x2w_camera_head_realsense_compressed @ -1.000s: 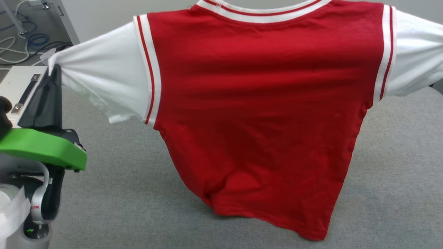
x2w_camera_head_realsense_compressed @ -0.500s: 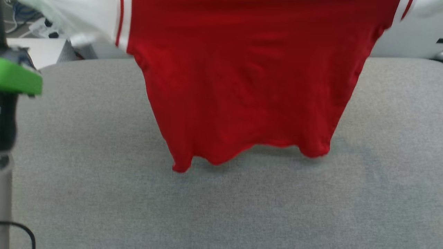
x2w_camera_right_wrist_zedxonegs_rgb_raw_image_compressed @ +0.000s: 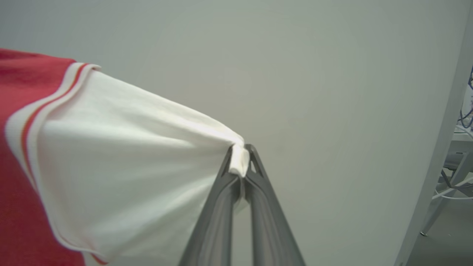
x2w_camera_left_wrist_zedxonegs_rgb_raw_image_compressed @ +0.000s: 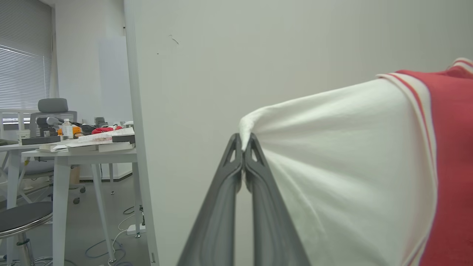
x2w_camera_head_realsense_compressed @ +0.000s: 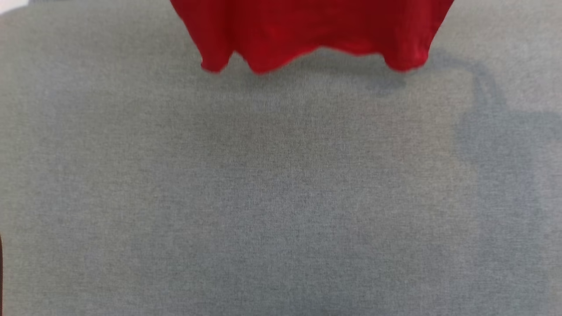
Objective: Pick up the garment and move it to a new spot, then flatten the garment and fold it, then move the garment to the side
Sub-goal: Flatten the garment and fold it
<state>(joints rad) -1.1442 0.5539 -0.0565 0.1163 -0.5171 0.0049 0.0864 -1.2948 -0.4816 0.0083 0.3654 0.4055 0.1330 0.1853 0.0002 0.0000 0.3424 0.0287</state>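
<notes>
Surface [x2w_camera_head_realsense_compressed: 281,197] of grey fabric (garment [x2w_camera_head_realsense_compressed: 307,30] above)

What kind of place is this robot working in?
Probably an office or lab workspace: a cluttered white desk, a grey office chair and window blinds show past a white partition, with cables on the floor. The shirt hangs over a grey cloth-covered table.

Long dark-grey gripper fingers [x2w_camera_left_wrist_zedxonegs_rgb_raw_image_compressed: 221,207], triangular tip cut-outs
</notes>
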